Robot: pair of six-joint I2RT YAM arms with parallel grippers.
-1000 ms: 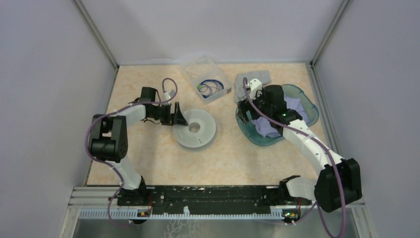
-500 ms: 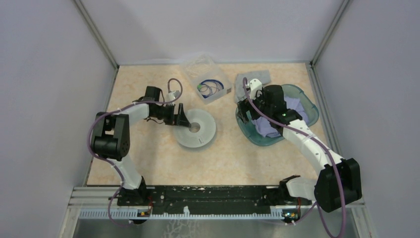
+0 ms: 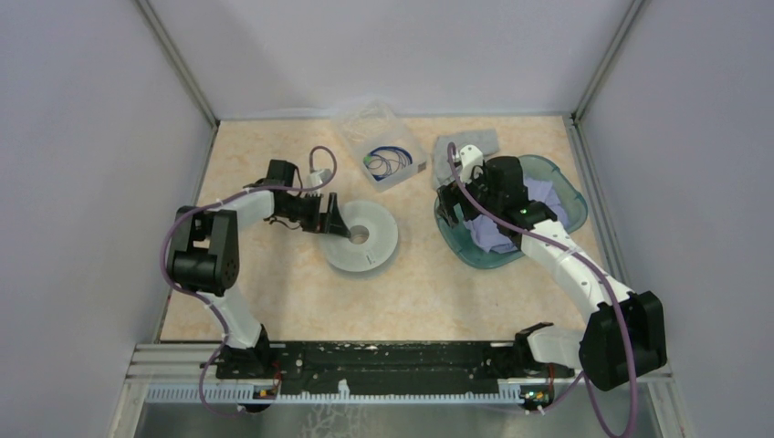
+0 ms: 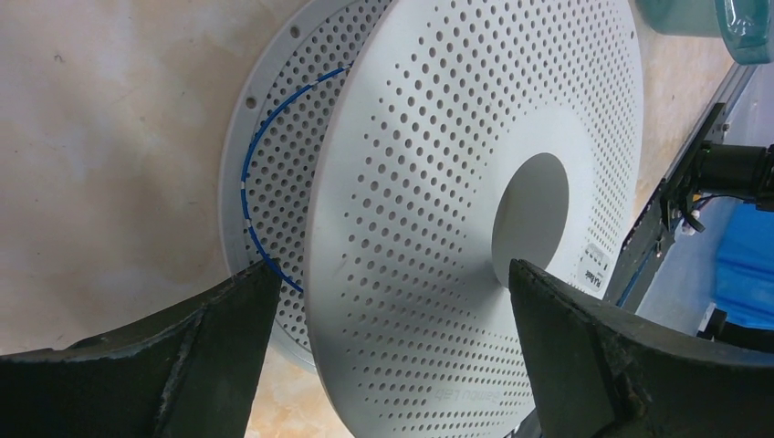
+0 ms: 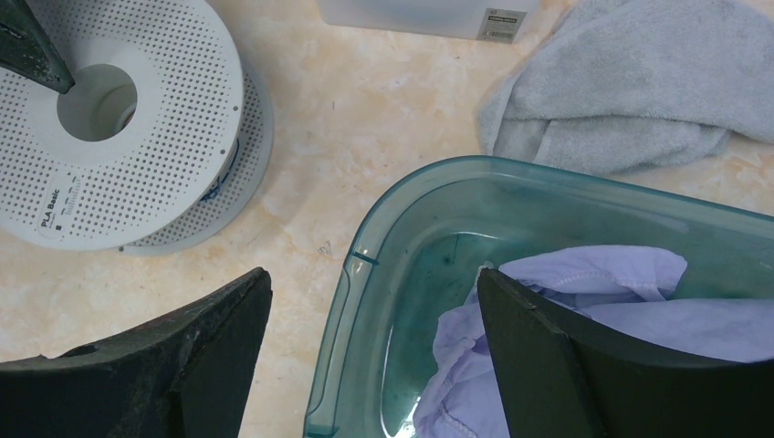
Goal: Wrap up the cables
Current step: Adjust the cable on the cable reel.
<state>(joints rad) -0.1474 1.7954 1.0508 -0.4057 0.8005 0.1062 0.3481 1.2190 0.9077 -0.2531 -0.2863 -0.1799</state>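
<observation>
A pale grey perforated spool (image 3: 362, 235) lies flat on the table. My left gripper (image 3: 336, 222) is open at its left side. In the left wrist view the left gripper (image 4: 392, 272) straddles the edge of the spool's (image 4: 438, 210) upper flange, one finger outside the rim and one by the hub hole, neither pressing on it. A thin blue wire (image 4: 251, 173) curves in the groove between the flanges. The dark grey cables are not visible in any view. My right gripper (image 3: 450, 203) hangs open and empty; in its wrist view it (image 5: 372, 274) is over the rim of a teal basin (image 5: 438, 173).
The teal basin (image 3: 475, 255) holds lilac cloth (image 5: 584, 292). A grey towel (image 3: 465, 144) lies behind it. A clear container (image 3: 379, 137) at the back holds coiled blue wire (image 3: 388, 162). Grey walls close in the table on three sides.
My left gripper has barely moved at the spool's left edge, its fingers around the upper flange. The right arm has not moved.
</observation>
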